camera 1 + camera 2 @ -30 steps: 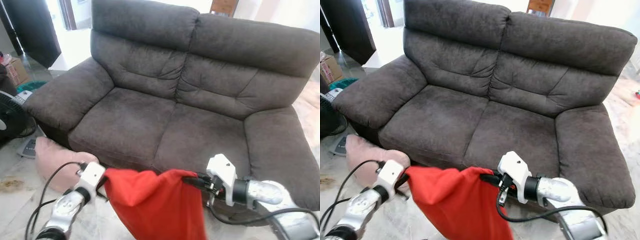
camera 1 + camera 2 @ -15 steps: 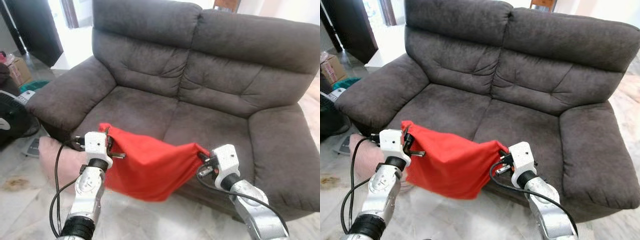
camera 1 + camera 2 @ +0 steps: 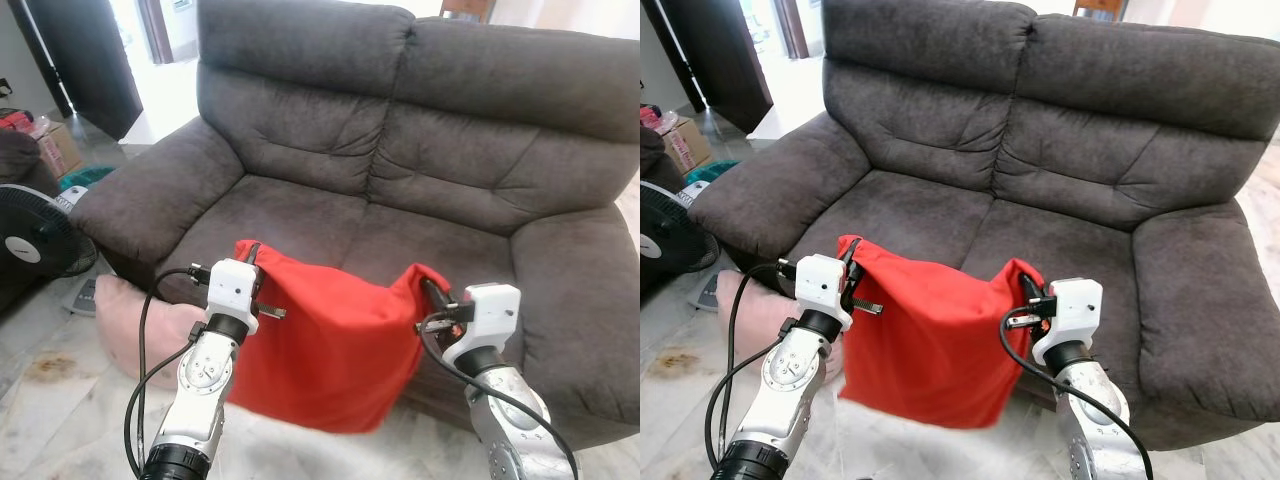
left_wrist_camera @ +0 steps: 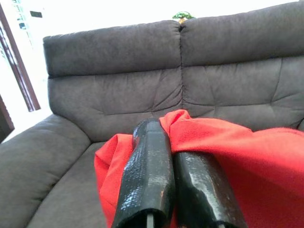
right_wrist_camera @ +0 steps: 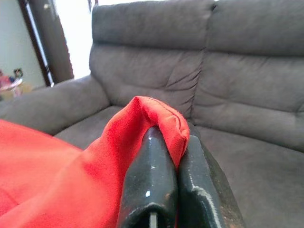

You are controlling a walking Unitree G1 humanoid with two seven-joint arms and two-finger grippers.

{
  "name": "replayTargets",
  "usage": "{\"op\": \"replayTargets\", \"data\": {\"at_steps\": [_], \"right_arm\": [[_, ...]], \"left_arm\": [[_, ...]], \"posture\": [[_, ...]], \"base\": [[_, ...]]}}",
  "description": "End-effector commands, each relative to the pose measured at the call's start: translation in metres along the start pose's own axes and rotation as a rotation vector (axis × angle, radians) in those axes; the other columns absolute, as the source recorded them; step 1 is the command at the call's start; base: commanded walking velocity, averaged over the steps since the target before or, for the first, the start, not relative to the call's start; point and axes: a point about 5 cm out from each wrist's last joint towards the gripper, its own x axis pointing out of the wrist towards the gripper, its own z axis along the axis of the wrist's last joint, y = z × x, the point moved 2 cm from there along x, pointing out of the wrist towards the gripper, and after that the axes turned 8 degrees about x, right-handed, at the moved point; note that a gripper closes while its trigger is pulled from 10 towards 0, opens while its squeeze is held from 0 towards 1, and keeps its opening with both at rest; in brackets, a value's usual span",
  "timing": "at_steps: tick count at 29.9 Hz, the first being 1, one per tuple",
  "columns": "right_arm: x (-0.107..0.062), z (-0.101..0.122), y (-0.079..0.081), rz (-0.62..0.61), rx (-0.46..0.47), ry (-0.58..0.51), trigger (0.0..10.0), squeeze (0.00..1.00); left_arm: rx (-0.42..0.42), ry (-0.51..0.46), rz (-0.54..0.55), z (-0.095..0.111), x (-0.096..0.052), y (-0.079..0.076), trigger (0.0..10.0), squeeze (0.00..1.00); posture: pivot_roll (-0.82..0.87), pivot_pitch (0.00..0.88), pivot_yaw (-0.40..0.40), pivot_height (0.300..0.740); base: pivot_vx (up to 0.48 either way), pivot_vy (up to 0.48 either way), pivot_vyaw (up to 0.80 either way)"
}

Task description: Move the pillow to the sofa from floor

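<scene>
A red pillow (image 3: 330, 340) hangs limp between my two grippers in front of the dark grey sofa (image 3: 400, 150), its lower edge near the floor. My left gripper (image 3: 250, 255) is shut on its upper left corner, and my right gripper (image 3: 428, 290) is shut on its upper right corner. In the left wrist view the black fingers (image 4: 152, 175) pinch red cloth (image 4: 247, 161). The right wrist view has the fingers (image 5: 152, 185) clamped on a fold of the pillow (image 5: 156, 116). The seat cushions (image 3: 300, 215) lie just beyond the pillow.
A pink pillow (image 3: 140, 320) lies on the floor by the sofa's left front corner. A black fan (image 3: 35, 235) stands at the left, with a cardboard box (image 3: 55, 150) behind it. The floor (image 3: 60, 400) is pale marble tile.
My left gripper has lifted its corner of the red pillow up and forward toward the sofa seat. The camera has shifted a little, so the sofa sits slightly differently in view.
</scene>
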Motion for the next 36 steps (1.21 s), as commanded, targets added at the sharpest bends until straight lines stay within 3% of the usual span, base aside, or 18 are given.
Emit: {"op": "replayTargets", "data": {"at_steps": [1, 3, 5, 10, 12, 14, 18, 21, 25, 27, 36], "right_arm": [[0.008, 0.012, 0.001, -0.027, -0.009, -0.077, 10.0, 0.00], [0.010, 0.016, 0.001, -0.040, -0.027, -0.093, 10.0, 0.00], [0.010, 0.018, -0.001, -0.044, -0.027, -0.098, 10.0, 0.00], [0.009, 0.018, -0.006, -0.059, -0.030, -0.103, 10.0, 0.00], [0.009, 0.019, -0.006, -0.061, -0.022, -0.110, 10.0, 0.00], [0.011, 0.019, -0.001, -0.044, -0.010, -0.110, 10.0, 0.00], [0.011, 0.018, 0.000, -0.043, 0.001, -0.109, 10.0, 0.00], [0.009, 0.017, -0.002, -0.056, 0.005, -0.114, 10.0, 0.00], [0.008, 0.016, 0.001, -0.051, 0.007, -0.108, 10.0, 0.00], [0.006, 0.013, 0.010, 0.006, -0.005, -0.080, 10.0, 0.00], [0.005, 0.012, 0.010, -0.010, 0.010, -0.073, 10.0, 0.00]], "left_arm": [[0.035, -0.063, 0.052, 0.015, 0.006, 0.013, 10.0, 0.00], [0.118, -0.038, 0.075, 0.012, 0.004, 0.022, 10.0, 0.00], [0.150, -0.016, 0.126, 0.009, 0.003, 0.037, 10.0, 0.00], [0.210, 0.011, 0.173, 0.008, 0.001, 0.063, 10.0, 0.00], [0.185, 0.017, 0.173, 0.008, 0.000, 0.065, 10.0, 0.00], [0.038, 0.024, 0.106, 0.009, 0.000, 0.052, 10.0, 0.00], [-0.006, 0.015, 0.055, 0.012, -0.001, 0.037, 10.0, 0.00], [-0.009, 0.030, 0.035, 0.010, -0.004, 0.025, 10.0, 0.00], [0.008, 0.041, 0.020, 0.009, -0.004, 0.020, 10.0, 0.00], [0.010, 0.045, -0.002, 0.009, -0.002, 0.011, 10.0, 0.00], [0.003, 0.038, -0.033, 0.016, 0.000, 0.002, 10.0, 0.00]], "posture": [[0.07, 0.000, -0.002, 0.740], [0.06, 0.000, -0.005, 0.740], [0.06, 0.000, -0.008, 0.740], [0.07, 0.000, -0.013, 0.740], [0.07, 0.000, -0.018, 0.740], [0.07, 0.000, -0.022, 0.740], [0.07, 0.000, -0.024, 0.740], [0.07, 0.000, -0.022, 0.740], [0.07, 0.000, -0.024, 0.740], [0.06, 0.000, -0.023, 0.740], [0.06, 0.000, -0.025, 0.740]], "base": [[0.000, 0.000, 0.00], [0.000, 0.000, 0.00], [0.000, 0.000, 0.00], [0.000, 0.000, 0.00], [0.000, 0.000, 0.00], [0.000, 0.000, 0.00], [0.000, 0.000, 0.00], [0.000, 0.000, 0.00], [0.000, 0.000, 0.00], [0.000, 0.000, 0.00], [0.000, 0.000, 0.00]]}}
